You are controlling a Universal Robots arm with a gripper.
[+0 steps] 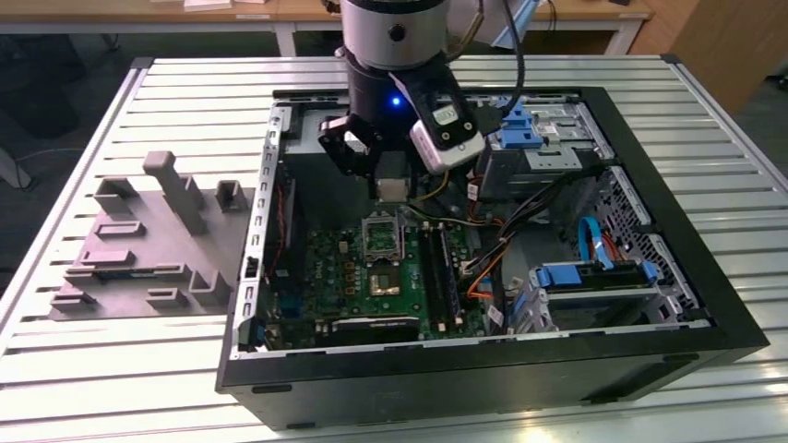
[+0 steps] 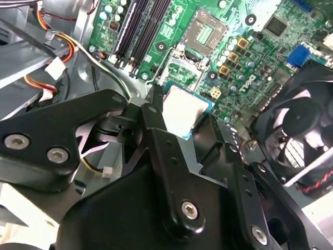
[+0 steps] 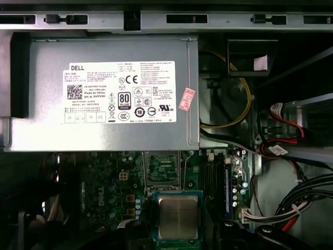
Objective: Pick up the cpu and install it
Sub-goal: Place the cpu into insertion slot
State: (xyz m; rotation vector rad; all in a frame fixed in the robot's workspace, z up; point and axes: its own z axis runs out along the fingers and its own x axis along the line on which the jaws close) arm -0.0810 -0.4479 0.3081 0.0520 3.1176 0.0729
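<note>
Cpu [image 1: 391, 190]: 1 small flat square chip. Silvery metal top and thin greenish rim showed in both wrist views [image 3: 178, 217] [image 2: 186, 111]. Lay level, top facing up. Was clamped on 2 opposite edges by gripper [image 1: 389, 177]. Hung clear above green board [image 1: 369, 277], near open socket [image 1: 383, 236], not seated.
</note>
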